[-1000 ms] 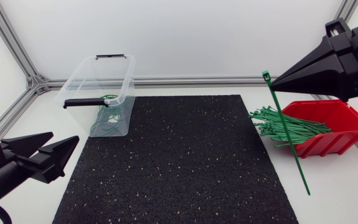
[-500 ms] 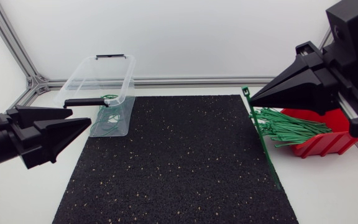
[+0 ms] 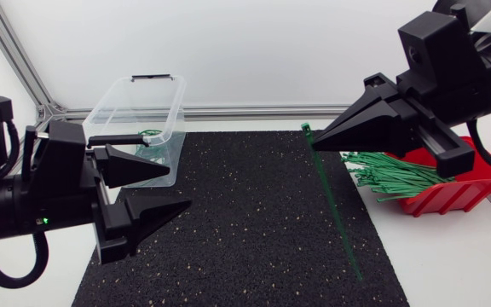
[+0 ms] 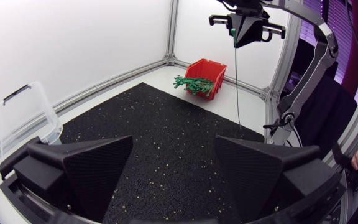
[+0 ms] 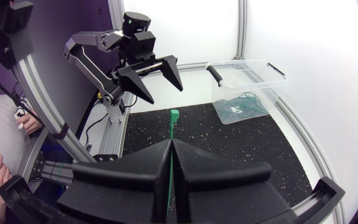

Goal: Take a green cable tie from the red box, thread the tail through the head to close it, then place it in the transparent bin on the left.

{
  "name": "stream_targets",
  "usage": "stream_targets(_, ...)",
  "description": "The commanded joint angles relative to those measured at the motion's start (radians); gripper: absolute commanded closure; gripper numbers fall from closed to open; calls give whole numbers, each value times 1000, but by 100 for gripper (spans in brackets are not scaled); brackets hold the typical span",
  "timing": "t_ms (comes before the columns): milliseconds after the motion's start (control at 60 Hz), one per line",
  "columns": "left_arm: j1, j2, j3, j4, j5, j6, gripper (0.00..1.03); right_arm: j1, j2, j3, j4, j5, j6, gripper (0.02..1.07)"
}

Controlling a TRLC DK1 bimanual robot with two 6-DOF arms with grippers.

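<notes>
Left end effector, nearest: fingers spread wide, nothing between them. Green cable tie hangs at its 3 o'clock, well apart, above the black mat. Its long axis runs roughly 12 to 6, with the head up and the tail free. Right end effector pinches the tie just below the head. Judgement: the left must close in on the tail. The right wrist view shows the clamp seam; the head and left wrist views show the tail's hang. Transparent bin lies at the left's 12; red box sits farthest.

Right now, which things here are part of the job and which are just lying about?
Job: tie held in right gripper; spare ties; red box; bin; left gripper, open.
Lying about: mat only.
</notes>
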Motion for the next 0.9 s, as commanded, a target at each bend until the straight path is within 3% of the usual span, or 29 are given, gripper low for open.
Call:
stream_targets(0,-14,26,50,34,6,24,8,21,19,-29,26,-15,28,101)
stream_targets(250,-51,72,35,191,6,29,8,74,71,-46,122,-70,86,101)
stream_targets(483,-56,180,81,226,46,57,8,77,155,-34,159,-143,89,101)
stream_targets(883,-56,346,187,267,152,34,10,97,174,-90,259,-173,109,101)
